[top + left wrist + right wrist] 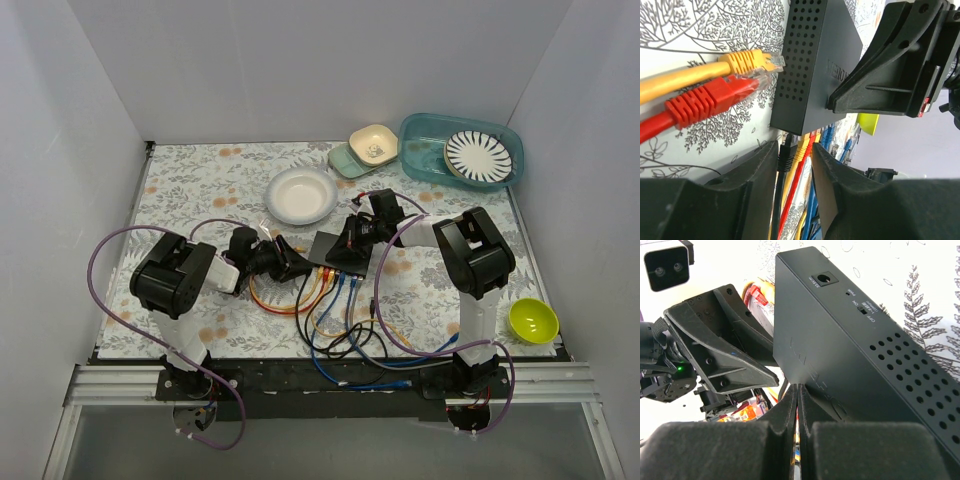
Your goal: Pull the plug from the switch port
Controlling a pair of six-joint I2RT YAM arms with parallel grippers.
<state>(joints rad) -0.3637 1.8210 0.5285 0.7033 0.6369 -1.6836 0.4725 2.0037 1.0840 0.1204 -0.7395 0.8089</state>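
Left fingers partly open, nothing pinched yet. Running up between them are a black lead, a yellow lead and a red lead, all seated in the port edge of the switch just ahead of my tips. I'd say I'm lined up along the leads so the pull comes straight out of the socket, but which of the three I'd close on I can't tell.

Over to the right fingers: pressed tight together, gripping nothing, tips down on the top face of the switch. That looks like a hold-down to me, pinning the box to the bench so it doesn't slide with the tug.

Further out, beyond my left fingers and beside the switch's vented side wall, a loose yellow plug and a loose red plug lie on the bench, in no port. Blue leads sit further along the port row, outside my spread.
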